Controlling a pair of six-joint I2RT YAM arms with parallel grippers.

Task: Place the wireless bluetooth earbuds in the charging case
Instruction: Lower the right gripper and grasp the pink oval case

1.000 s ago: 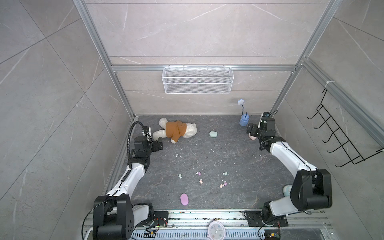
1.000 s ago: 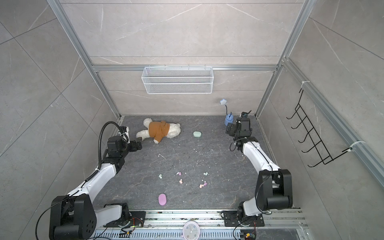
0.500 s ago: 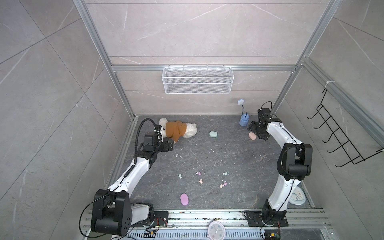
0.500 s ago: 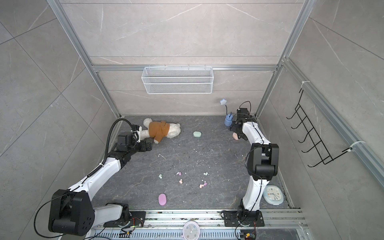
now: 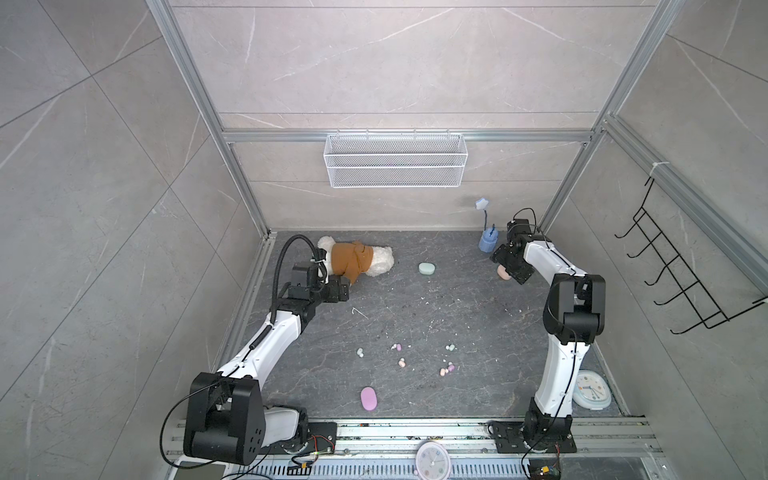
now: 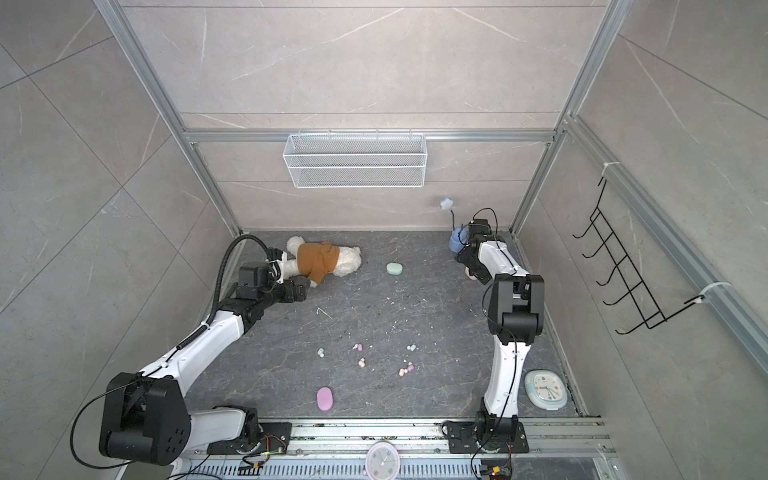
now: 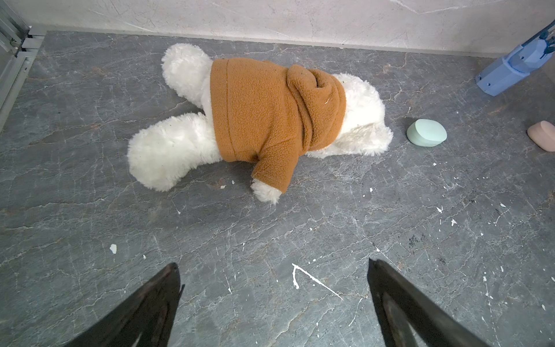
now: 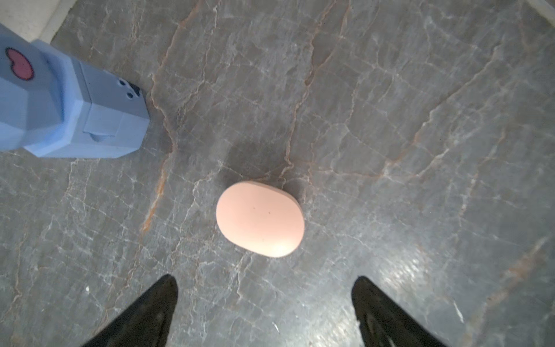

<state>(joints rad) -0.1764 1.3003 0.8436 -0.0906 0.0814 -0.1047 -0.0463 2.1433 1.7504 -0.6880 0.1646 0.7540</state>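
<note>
Several tiny pastel earbuds lie loose on the grey floor toward the front: a mint one (image 5: 360, 353), a peach one (image 5: 402, 363) and a peach-lilac cluster (image 5: 446, 369), seen in both top views (image 6: 406, 369). Three oval charging cases lie shut: mint (image 5: 426, 268), lilac (image 5: 368, 398) and peach (image 8: 259, 218). My right gripper (image 8: 264, 278) hangs open just above the peach case (image 5: 503, 272) at the back right, touching nothing. My left gripper (image 7: 273, 264) is open and empty over bare floor next to the plush, far from the earbuds.
A white plush bear in a brown hoodie (image 5: 355, 259) lies at the back left, close to the left gripper (image 5: 344, 291). A blue device (image 8: 69, 114) stands beside the peach case. A pale blue clock (image 5: 592, 389) lies front right. White specks litter the floor.
The left arm has reached forward and inward beside the plush. The right arm has lowered its elbow and stretched forward, bringing its gripper down over the peach case at the back right.
</note>
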